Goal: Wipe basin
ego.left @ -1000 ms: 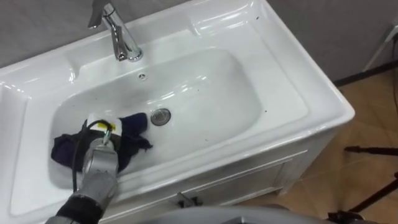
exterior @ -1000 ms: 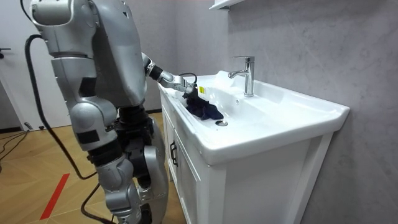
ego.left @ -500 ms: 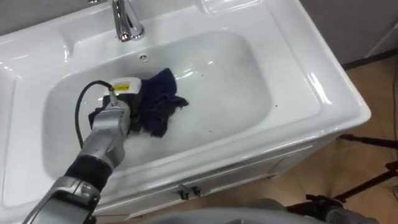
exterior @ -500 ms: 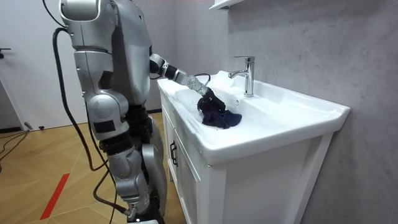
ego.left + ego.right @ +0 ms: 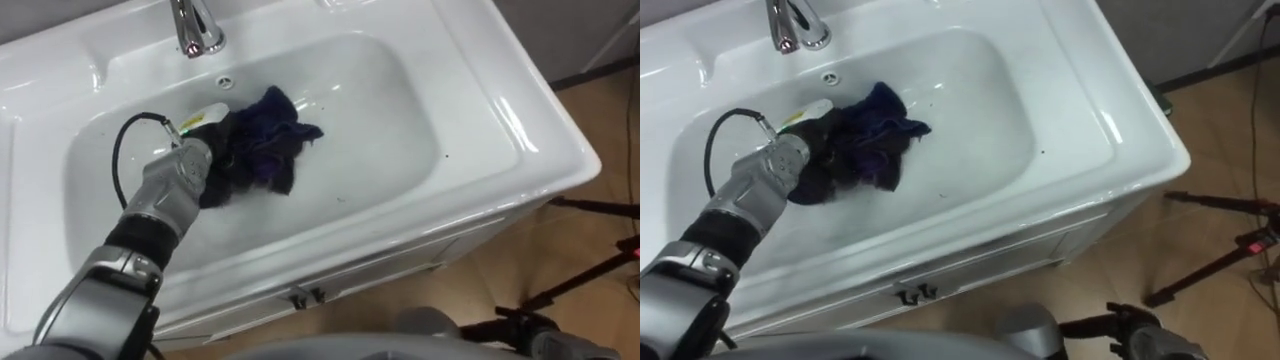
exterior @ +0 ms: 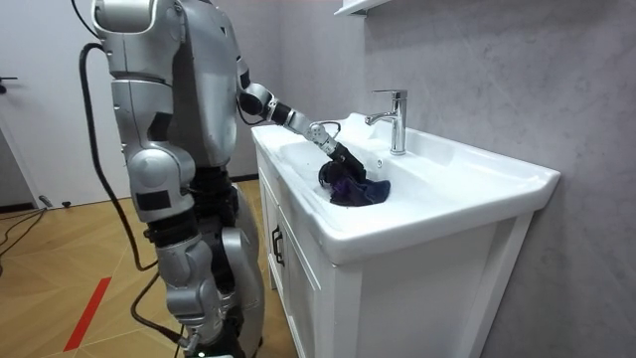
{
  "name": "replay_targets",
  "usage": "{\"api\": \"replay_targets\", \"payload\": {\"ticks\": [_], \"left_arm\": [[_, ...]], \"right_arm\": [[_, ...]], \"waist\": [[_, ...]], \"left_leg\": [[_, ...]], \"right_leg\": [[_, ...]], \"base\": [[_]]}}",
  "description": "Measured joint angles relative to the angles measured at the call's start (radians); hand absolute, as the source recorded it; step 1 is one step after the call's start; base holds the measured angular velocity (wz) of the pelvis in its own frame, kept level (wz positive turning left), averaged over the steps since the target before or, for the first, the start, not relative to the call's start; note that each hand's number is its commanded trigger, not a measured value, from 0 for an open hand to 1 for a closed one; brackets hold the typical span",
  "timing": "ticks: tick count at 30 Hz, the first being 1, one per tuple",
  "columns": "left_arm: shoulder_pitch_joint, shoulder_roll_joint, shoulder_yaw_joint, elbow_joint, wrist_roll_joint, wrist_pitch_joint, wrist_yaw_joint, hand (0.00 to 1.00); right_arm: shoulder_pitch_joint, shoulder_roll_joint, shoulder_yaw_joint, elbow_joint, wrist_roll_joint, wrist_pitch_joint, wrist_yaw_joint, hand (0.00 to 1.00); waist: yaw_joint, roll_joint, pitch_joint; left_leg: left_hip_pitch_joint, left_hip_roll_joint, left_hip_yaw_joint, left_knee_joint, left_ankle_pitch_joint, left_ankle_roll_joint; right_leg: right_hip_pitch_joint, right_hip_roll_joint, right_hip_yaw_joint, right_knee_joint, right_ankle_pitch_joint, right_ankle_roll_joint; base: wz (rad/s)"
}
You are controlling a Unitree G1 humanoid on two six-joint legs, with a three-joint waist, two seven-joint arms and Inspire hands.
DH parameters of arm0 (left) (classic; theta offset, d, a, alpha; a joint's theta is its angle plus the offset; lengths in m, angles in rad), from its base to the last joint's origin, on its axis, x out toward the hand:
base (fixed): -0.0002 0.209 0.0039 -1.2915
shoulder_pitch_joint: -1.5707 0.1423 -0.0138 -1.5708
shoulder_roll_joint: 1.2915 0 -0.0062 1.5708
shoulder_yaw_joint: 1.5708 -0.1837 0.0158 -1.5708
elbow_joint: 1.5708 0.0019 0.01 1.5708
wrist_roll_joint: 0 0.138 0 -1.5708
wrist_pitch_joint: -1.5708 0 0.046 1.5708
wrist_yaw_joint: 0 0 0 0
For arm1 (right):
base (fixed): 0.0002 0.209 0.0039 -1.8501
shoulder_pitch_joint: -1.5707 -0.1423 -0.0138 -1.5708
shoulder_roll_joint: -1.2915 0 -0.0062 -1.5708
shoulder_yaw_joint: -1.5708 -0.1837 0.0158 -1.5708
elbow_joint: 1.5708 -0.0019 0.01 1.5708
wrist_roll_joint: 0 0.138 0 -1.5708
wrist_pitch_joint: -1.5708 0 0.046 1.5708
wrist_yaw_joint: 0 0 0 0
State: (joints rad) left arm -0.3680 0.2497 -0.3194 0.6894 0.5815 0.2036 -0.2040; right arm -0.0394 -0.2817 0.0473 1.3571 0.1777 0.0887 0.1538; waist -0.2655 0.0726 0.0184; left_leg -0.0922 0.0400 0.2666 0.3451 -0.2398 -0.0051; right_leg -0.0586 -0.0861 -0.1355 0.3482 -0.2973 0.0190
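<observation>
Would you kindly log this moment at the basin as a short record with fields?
Robot: stands at the white cabinet, left arm reaching into the basin
Left hand: on the cloth, low in the basin
Cloth: dark blue, bunched, on the basin floor in front of the tap
Drain: hidden from view

Noted: the chrome tap (image 5: 192, 28) is cut off at its upper part by the top edge in both eye views. The white ceramic basin (image 5: 420, 110) runs out of frame at its left end. The front of the left hand (image 5: 208, 150) is buried in the crumpled dark blue cloth (image 5: 268, 150), so the grip cannot be read. The dark specks (image 5: 446, 156) on the basin wall, possibly dirt, are too small to identify.
</observation>
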Motion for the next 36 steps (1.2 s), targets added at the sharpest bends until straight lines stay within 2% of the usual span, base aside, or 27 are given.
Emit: {"api": "replay_targets", "payload": {"ticks": [3,5,7,11,15,22,27,32,34,36], "left_arm": [[-0.011,-0.010,0.000,0.000,-0.094,-0.035,0.006,1.00],[-0.026,-0.032,-0.012,0.000,-0.161,-0.056,0.005,1.00],[-0.054,-0.064,-0.055,-0.003,-0.245,-0.097,0.006,1.00],[-0.103,-0.087,-0.110,-0.003,-0.317,-0.137,0.000,1.00],[-0.111,-0.087,-0.127,-0.012,-0.317,-0.146,-0.005,1.00],[-0.111,-0.087,-0.196,-0.105,-0.318,-0.147,-0.003,1.00],[-0.110,-0.090,-0.238,-0.143,-0.393,-0.148,-0.003,1.00],[-0.091,-0.095,-0.238,-0.164,-0.394,-0.149,-0.002,1.00],[-0.061,-0.095,-0.235,-0.195,-0.393,-0.149,0.003,1.00],[-0.051,-0.096,-0.235,-0.200,-0.394,-0.160,0.004,1.00]], "right_arm": [[0.001,0.001,0.012,0.005,0.001,0.001,0.001,0.00],[0.000,0.001,0.019,0.003,0.008,0.001,0.001,0.00],[-0.005,0.001,0.033,0.002,0.014,0.000,0.000,0.00],[-0.024,0.001,0.049,0.005,0.013,-0.004,0.002,0.00],[-0.039,0.000,0.050,0.005,0.022,-0.015,0.002,0.00],[-0.085,0.002,0.085,0.018,0.078,-0.032,0.011,0.00],[-0.098,0.004,0.099,0.011,0.134,-0.045,0.011,0.00],[-0.098,0.007,0.100,-0.003,0.180,-0.046,0.015,0.00],[-0.098,0.007,0.099,-0.003,0.180,-0.046,0.016,0.00],[-0.097,0.007,0.100,-0.003,0.186,-0.046,0.014,0.00]], "waist": [[-0.005,0.006,0.0046],[-0.022,0.012,0.0096],[-0.033,0.019,0.0132],[-0.046,0.024,0.0144],[-0.049,0.024,0.0139],[-0.054,0.023,0.0142],[-0.053,0.023,0.0137],[-0.050,0.023,0.0127],[-0.047,0.022,0.0118],[-0.041,0.020,0.0118]], "left_leg": [[-0.010,0.001,0.026,0.003,-0.003,0.008],[-0.025,0.001,0.030,0.013,-0.005,0.011],[-0.036,0.001,0.034,0.017,-0.006,0.013],[-0.051,0.002,0.035,0.018,-0.004,0.016],[-0.056,0.001,0.031,0.016,-0.002,0.019],[-0.083,-0.009,0.011,0.016,0.004,0.028],[-0.108,-0.011,-0.021,0.028,0.005,0.029],[-0.105,-0.011,-0.022,0.028,0.005,0.029],[-0.104,-0.011,-0.022,0.027,0.005,0.029],[-0.098,-0.012,-0.022,0.026,0.005,0.029]], "right_leg": [[-0.032,-0.002,0.028,0.024,-0.001,0.005],[-0.048,-0.004,0.033,0.033,0.000,0.008],[-0.066,-0.004,0.044,0.042,0.001,0.009],[-0.085,-0.001,0.047,0.050,0.001,0.009],[-0.085,-0.004,0.036,0.049,0.002,0.008],[-0.090,-0.018,-0.003,0.044,0.003,0.012],[-0.087,-0.019,-0.035,0.030,0.005,0.012],[-0.077,-0.017,-0.039,0.018,0.006,0.012],[-0.077,-0.017,-0.038,0.018,0.006,0.012],[-0.072,-0.017,-0.039,0.017,0.007,0.012]], "base": [[-0.19],[-0.09],[-0.11],[-0.03],[0.09],[0.17],[0.17],[0.02],[0.00],[0.00]]}}
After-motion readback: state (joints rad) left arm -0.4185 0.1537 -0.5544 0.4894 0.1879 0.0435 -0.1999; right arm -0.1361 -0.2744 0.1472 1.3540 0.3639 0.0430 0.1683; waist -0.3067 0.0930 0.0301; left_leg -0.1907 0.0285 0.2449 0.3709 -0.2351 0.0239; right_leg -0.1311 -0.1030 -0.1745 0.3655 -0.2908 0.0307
